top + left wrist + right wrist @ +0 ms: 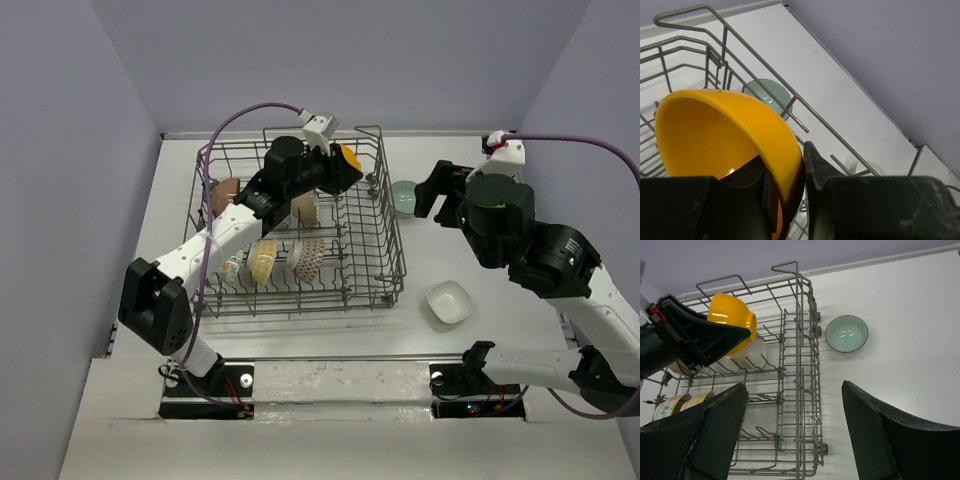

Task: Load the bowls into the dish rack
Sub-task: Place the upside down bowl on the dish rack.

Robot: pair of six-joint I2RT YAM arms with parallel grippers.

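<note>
Left jaws pinch yellow bowl (pixel 715 135) rim | right jaws spread | white bowl (pixel 449 301): overhead view, not right-wrist

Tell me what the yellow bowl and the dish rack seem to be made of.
Yellow bowl: probably glazed ceramic; smooth, glossy, with a bright highlight inside. Dish rack: grey metal wire, perhaps coated; thin rods in a grid, matte.

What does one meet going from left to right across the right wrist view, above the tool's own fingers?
yellow bowl → right wall of the dish rack → pale teal bowl on the table outside the rack.
</note>
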